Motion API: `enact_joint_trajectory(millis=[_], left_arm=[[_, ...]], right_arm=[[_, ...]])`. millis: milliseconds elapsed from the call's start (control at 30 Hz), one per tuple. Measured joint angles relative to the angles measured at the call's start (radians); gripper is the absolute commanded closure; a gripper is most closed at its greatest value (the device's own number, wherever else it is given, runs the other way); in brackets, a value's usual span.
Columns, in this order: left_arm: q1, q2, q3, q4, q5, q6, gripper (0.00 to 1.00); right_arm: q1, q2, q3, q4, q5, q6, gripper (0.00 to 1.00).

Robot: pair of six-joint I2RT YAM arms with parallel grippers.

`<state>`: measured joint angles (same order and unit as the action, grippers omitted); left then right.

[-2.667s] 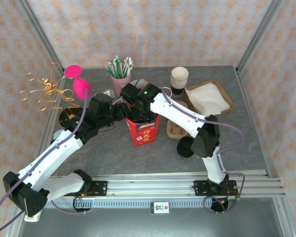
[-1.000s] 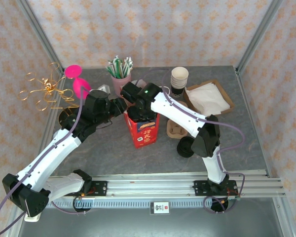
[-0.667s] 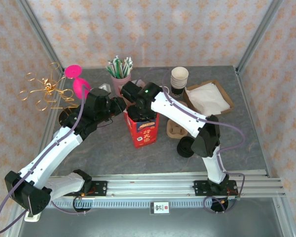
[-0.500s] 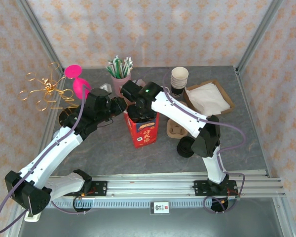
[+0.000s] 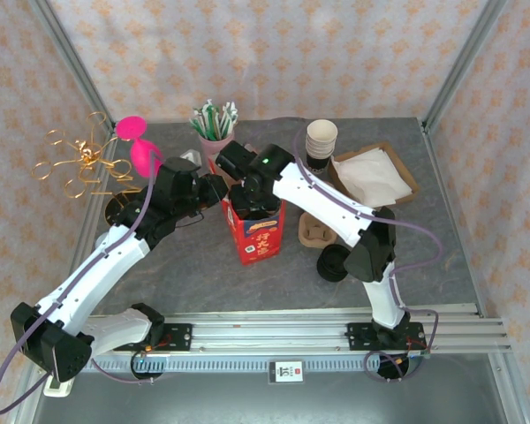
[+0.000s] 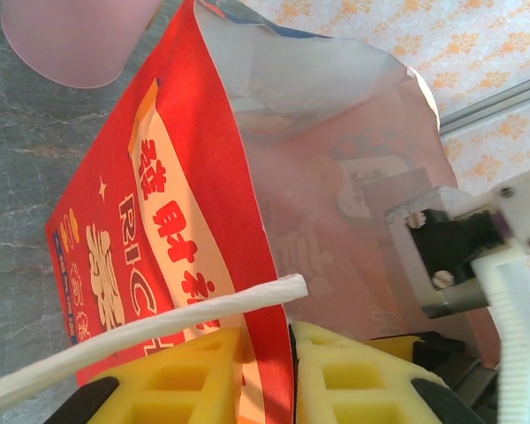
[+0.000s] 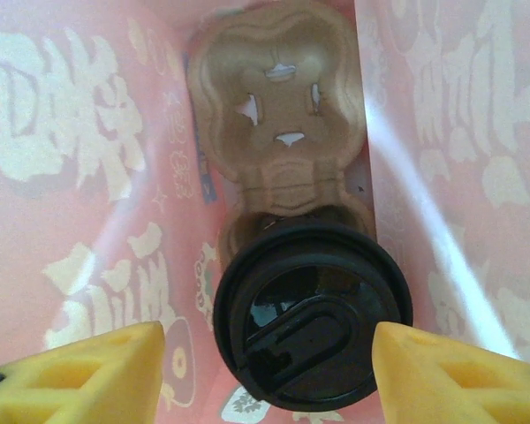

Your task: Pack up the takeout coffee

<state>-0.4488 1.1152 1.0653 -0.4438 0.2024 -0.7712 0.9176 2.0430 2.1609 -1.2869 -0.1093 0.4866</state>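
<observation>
The red paper bag [image 5: 258, 237] stands upright mid-table [image 5: 185, 265], mouth open, between the two arms.

L side: the left gripper [image 6: 265, 375] is pinching the bag's near wall at the rim. One yellow pad sits outside on the printed face, the other inside, w/ the red wall running down between them. The bag's white twisted paper handle [image 6: 141, 331] crosses in front of the outer pad and ends at the wall edge.

R side: the right gripper [image 7: 265, 334] hangs inside the bag mouth, pointing down, jaws spread wide w/ nothing clamped. The coffee cup [image 7: 314, 314] w/ its black lid sits at the bag's bottom, below and between the two pads. Whether the pad on the right of the wrist view touches the lid can't be told. The cup is seated in the near slot of a cardboard carrier [image 7: 274, 106]; the far slot is unfilled.

Behind the bag: a pink cup [image 5: 215, 150] of straws [image 5: 214, 119]. Back R: a stack of paper cups [image 5: 321, 141] and a wooden tray [image 5: 405, 177] w/ napkins [image 5: 371, 175]. Just R of the bag: a spare carrier [image 5: 314, 231] and, nearer the arm bases, a loose black lid [image 5: 334, 263].
</observation>
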Motion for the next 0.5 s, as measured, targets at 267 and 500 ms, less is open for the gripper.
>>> enact_joint_trajectory(millis=[267,500], left_arm=[[0.0,0.0,0.0,-0.001,-0.005,0.014,0.79],[0.0,0.0,0.0,-0.001,-0.017,0.014,0.79]], right_arm=[[0.0,-0.022,0.016,0.0,-0.007,0.004,0.41],[0.0,-0.044,0.016,0.0,-0.011,0.009,0.43]])
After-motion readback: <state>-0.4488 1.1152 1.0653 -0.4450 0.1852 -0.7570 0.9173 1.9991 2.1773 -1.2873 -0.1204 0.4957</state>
